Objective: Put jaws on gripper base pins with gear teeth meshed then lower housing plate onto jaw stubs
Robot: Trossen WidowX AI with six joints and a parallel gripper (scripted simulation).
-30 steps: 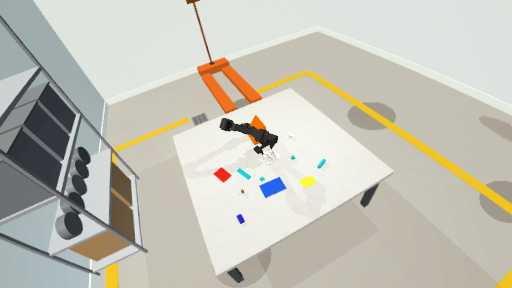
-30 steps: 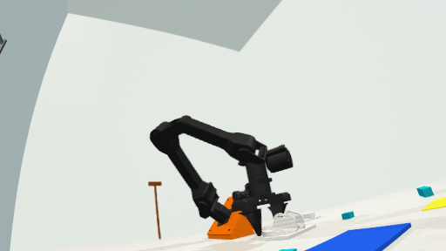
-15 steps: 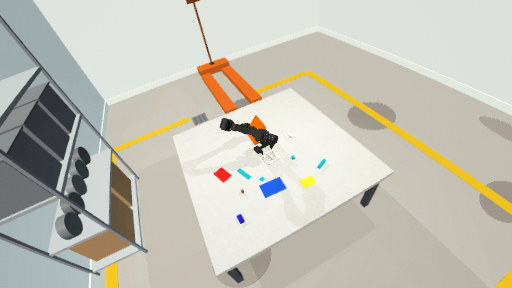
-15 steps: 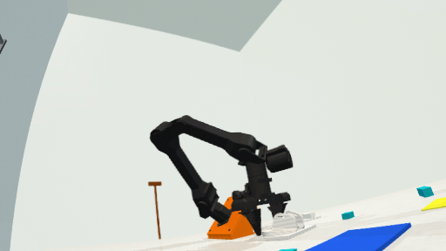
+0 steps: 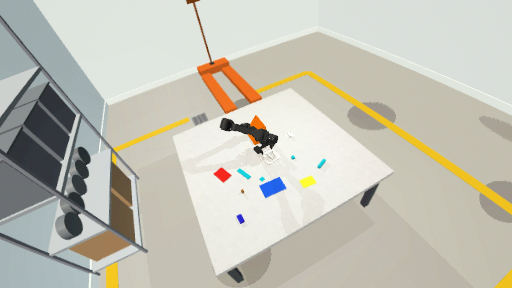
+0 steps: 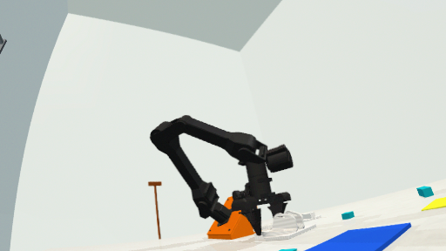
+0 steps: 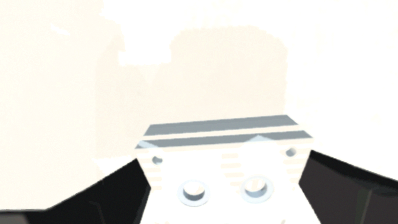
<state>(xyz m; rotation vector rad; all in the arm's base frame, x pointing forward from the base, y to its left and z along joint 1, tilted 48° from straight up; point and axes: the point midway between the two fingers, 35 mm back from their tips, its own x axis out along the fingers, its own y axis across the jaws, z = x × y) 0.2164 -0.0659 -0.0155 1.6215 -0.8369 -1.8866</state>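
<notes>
The pale housing plate (image 7: 224,172) spans between my fingers low in the wrist view, with two ringed round holes and a small hole near each far corner. My gripper (image 7: 225,187) (image 6: 268,223) is shut on it, a black finger against each side edge. In the exterior view the fingers are low over the white gripper base (image 6: 279,237), which lies on the table with pale curved jaw parts (image 6: 288,221) on it. The top view shows this white group small, just in front of the hand. Gear teeth, pins and the gap under the plate cannot be made out.
A small white piece (image 5: 290,135) lies beyond the hand. The orange block (image 6: 233,227) is by the arm. A blue sheet (image 5: 272,187) (image 6: 361,237), a red square (image 5: 222,175), a yellow piece (image 5: 307,181) and several teal blocks lie on the white table (image 5: 340,185).
</notes>
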